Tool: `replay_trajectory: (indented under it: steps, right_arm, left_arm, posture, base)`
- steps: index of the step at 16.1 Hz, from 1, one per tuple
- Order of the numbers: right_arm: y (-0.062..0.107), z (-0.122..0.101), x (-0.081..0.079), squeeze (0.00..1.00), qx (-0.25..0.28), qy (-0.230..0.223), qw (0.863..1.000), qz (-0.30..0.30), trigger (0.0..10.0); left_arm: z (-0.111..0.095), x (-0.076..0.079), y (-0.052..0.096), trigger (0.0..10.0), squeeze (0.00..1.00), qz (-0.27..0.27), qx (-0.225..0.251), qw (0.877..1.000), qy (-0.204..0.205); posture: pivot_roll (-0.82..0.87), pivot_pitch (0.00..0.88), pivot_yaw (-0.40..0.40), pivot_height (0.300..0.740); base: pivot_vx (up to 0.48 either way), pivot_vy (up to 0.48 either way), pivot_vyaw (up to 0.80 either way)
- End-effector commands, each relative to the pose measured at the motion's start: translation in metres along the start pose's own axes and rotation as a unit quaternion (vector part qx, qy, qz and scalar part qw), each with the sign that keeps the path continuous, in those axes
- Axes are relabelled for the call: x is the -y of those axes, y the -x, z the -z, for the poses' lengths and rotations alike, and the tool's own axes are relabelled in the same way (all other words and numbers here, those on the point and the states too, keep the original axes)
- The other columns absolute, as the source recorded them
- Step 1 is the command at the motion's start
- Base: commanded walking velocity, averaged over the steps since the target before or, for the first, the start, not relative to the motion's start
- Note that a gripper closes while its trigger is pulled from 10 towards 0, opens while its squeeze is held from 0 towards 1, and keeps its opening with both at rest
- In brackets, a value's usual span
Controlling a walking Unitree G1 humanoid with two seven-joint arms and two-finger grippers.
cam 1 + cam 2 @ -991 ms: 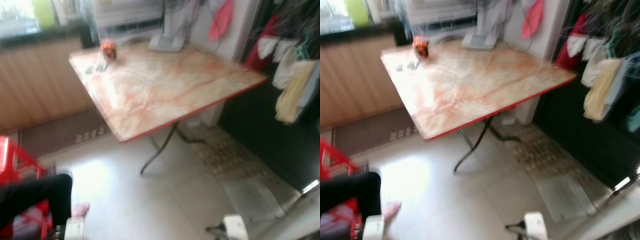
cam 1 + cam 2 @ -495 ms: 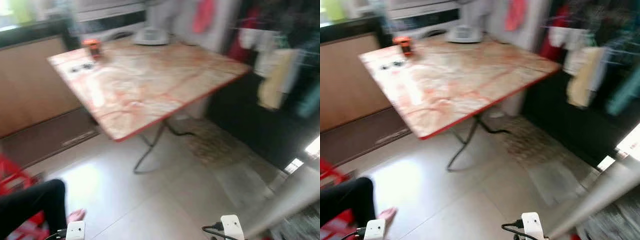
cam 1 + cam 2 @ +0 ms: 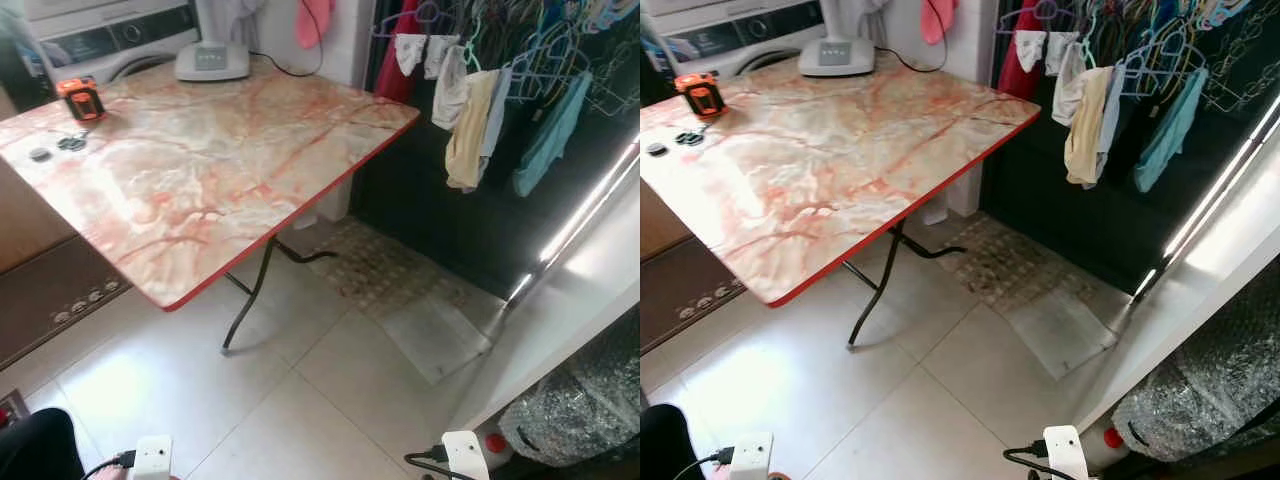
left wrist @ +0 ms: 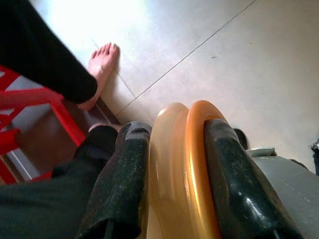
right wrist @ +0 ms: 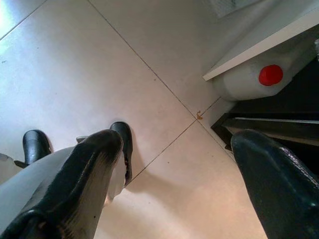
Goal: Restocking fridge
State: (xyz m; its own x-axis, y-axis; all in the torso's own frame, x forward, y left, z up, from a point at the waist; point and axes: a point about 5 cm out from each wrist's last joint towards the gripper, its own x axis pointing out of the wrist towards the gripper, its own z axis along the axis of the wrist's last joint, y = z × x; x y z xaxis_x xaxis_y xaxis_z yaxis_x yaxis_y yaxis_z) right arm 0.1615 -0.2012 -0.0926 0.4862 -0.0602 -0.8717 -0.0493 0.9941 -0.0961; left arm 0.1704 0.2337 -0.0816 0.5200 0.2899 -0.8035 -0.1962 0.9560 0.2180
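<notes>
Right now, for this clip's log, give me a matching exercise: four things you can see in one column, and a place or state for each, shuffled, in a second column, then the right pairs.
Things:
1. small orange and black object
2. white jug with a red cap
3. pale yellow garment
4. amber and orange plastic rings

Places or states:
A. hanging on the rack beside the marble-patterned folding table
B. clamped in the left pincer
C. on the floor by the white panel
D. on the far corner of the tabletop

Pairs: 1-D, 2-C, 3-A, 4-B
</notes>
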Motion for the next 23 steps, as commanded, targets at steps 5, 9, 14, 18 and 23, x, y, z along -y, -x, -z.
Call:
replay_trajectory:
  steps: [5, 9, 14, 18, 23]
  right_arm:
    - [0.0001, 0.0017, -0.0006, 0.0, -0.004, 0.005, 1.0, -0.002, 10.0]
    - [0.0001, 0.0016, -0.0009, 0.0, -0.005, 0.003, 1.0, -0.002, 10.0]
    - [0.0, 0.0013, -0.0014, 0.0, -0.004, 0.002, 1.0, -0.003, 10.0]
    - [-0.0001, 0.001, -0.0019, 0.0, -0.004, 0.0, 1.0, -0.003, 10.0]
    - [-0.0002, 0.0007, -0.0025, 0.0, -0.004, 0.0, 1.0, -0.004, 10.0]
  left_arm:
    - [0.0023, 0.003, 0.0005, 10.0, 0.0, 0.008, -0.004, 1.0, 0.0]
    - [0.0034, 0.0025, 0.0006, 10.0, 0.0, 0.007, -0.007, 1.0, 0.001]
    - [0.0032, 0.0026, 0.0006, 10.0, 0.0, 0.007, -0.006, 1.0, 0.0]
    - [0.003, 0.003, 0.0005, 10.0, 0.0, 0.008, -0.007, 1.0, 0.005]
    - [-0.0002, 0.0053, 0.0002, 10.0, 0.0, 0.011, -0.003, 1.0, 0.004]
  posture:
    - [-0.1, 0.0, 0.005, 0.74]
    - [-0.1, 0.0, 0.004, 0.74]
    - [-0.1, 0.0, 0.003, 0.74]
    - [-0.1, 0.0, 0.003, 0.74]
    - [-0.1, 0.0, 0.004, 0.74]
  base:
    - [0.0, 0.0, -0.79]
    - [0.0, 0.0, -0.79]
    - [0.0, 0.0, -0.79]
    - [0.0, 0.0, -0.79]
    - [0.0, 0.247, -0.79]
